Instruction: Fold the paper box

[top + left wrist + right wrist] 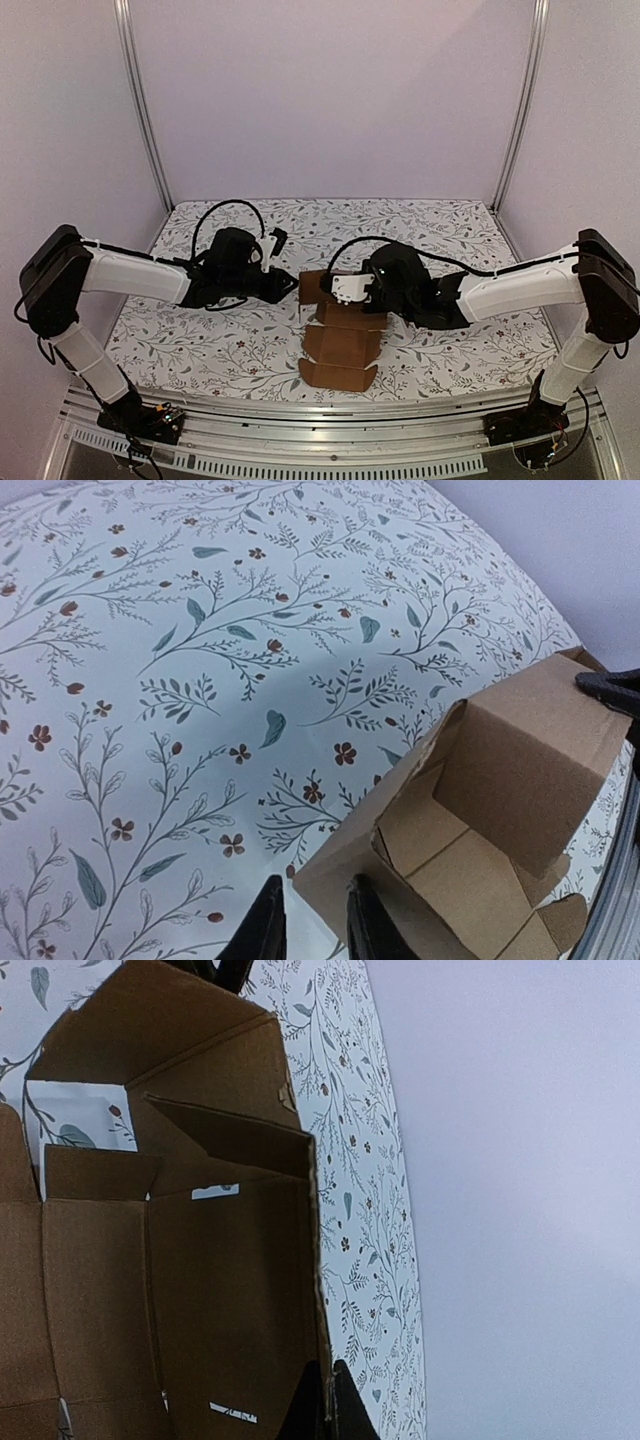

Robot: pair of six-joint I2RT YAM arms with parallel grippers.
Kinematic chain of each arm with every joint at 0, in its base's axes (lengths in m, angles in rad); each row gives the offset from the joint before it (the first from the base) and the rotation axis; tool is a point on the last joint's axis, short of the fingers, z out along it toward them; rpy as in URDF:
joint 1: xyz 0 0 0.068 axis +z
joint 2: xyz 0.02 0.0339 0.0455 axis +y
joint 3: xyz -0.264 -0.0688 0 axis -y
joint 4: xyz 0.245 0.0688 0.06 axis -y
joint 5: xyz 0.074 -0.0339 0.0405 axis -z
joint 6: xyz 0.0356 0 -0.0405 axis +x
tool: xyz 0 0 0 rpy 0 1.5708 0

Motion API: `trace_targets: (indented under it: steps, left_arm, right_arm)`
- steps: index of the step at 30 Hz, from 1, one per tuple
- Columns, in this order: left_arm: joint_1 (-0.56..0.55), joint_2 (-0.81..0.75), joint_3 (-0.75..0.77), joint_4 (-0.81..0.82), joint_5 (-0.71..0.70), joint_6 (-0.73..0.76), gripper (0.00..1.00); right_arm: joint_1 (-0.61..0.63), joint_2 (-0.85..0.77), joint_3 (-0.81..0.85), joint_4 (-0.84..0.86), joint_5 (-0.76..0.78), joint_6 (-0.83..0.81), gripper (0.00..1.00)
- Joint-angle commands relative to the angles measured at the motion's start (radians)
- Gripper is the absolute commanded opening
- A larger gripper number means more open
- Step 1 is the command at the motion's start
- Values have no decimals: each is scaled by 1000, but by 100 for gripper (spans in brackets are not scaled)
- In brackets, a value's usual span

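Floral cloth underneath; I see right gripper clamped on paper box wall, steadying it; left gripper parted beside its corner, perhaps to regrip.

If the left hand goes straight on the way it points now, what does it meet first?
Most likely the paper box: its near corner lies just ahead of the left hand, though depth is unclear.

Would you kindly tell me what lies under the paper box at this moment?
Through a gap between the flaps of the paper box, the floral tablecloth shows beneath it. Anything else under the cardboard panels is covered and cannot be seen.
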Motion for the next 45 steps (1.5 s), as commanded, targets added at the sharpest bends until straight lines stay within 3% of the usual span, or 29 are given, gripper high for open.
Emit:
trace_targets:
  steps: [1, 17, 36, 45]
  left_arm:
    - [13, 41, 3, 72, 75, 30, 22]
    - [9, 71, 7, 97, 235, 61, 21]
    - [-20, 125, 33, 92, 270, 90, 21]
    - [-56, 125, 34, 90, 268, 93, 22]
  right_arm:
    - [9, 30, -6, 27, 11, -9, 0]
    - [10, 45, -12, 31, 18, 19, 0]
    - [25, 42, -29, 40, 26, 47, 0]
    - [64, 109, -14, 62, 123, 6, 0]
